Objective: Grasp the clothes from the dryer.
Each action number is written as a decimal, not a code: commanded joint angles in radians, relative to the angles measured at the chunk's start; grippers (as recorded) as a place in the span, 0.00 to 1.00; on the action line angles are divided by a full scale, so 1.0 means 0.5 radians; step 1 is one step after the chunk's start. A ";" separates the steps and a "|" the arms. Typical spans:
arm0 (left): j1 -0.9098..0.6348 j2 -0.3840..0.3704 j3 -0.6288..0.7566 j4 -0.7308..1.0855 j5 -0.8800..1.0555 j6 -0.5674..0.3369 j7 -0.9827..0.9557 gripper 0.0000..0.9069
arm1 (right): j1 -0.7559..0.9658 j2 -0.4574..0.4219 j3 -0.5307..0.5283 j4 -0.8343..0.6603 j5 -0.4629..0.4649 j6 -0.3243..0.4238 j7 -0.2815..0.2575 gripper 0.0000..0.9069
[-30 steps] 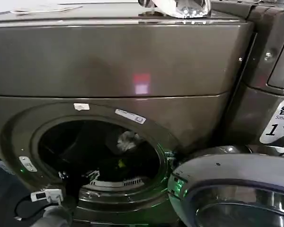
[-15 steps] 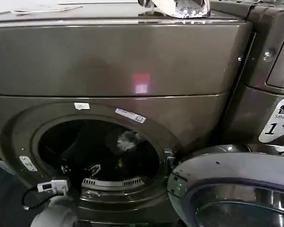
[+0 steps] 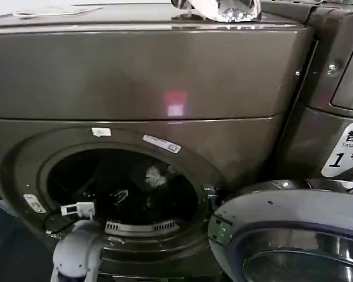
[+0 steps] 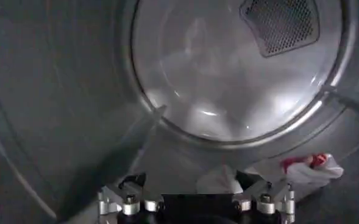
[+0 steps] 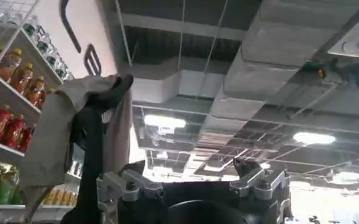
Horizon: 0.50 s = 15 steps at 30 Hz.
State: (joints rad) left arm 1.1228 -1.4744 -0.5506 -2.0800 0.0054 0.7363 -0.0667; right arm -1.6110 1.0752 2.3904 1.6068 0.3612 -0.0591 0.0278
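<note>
The dryer [image 3: 165, 76] is a large bronze-grey machine with its round porthole [image 3: 123, 188] open. Inside the dark drum lie the clothes: a white-grey piece [image 3: 156, 174] towards the back and a small yellow-green piece [image 3: 148, 202] below it. My left arm [image 3: 76, 258] reaches in through the porthole's lower left, and the left gripper [image 3: 119, 197] is inside the drum. From the left wrist, the left gripper [image 4: 191, 182] is open. A white piece [image 4: 219, 179] lies just beyond one fingertip, and a white cloth with red marks [image 4: 310, 167] lies farther off to the side. My right gripper [image 5: 190, 165] is open, holding nothing, and points at a ceiling.
The dryer's round door [image 3: 294, 235] hangs open at the lower right. A neighbouring machine [image 3: 335, 88] with a white sticker stands on the right. A white shiny object [image 3: 220, 9] rests on the dryer's top. The drum's back wall has a mesh vent [image 4: 281, 24].
My left arm has moved up and to the right, going deeper into the drum. The clothes lie where they were.
</note>
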 commanded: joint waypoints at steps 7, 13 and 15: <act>-0.213 0.029 -0.012 0.295 0.672 0.065 0.545 1.00 | 0.005 0.002 -0.009 0.008 -0.004 0.001 -0.003 1.00; -0.187 0.055 -0.032 0.324 1.567 -0.350 1.279 1.00 | -0.007 0.000 -0.008 0.013 -0.003 0.001 -0.004 1.00; -0.193 0.055 -0.029 0.324 1.835 -0.477 1.402 1.00 | -0.009 0.000 -0.011 0.016 -0.003 0.001 -0.004 1.00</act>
State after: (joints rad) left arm 1.0482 -1.4532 -0.5611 -1.9532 0.3556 0.7363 0.2222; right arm -1.6144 1.0764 2.3857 1.6143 0.3601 -0.0585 0.0262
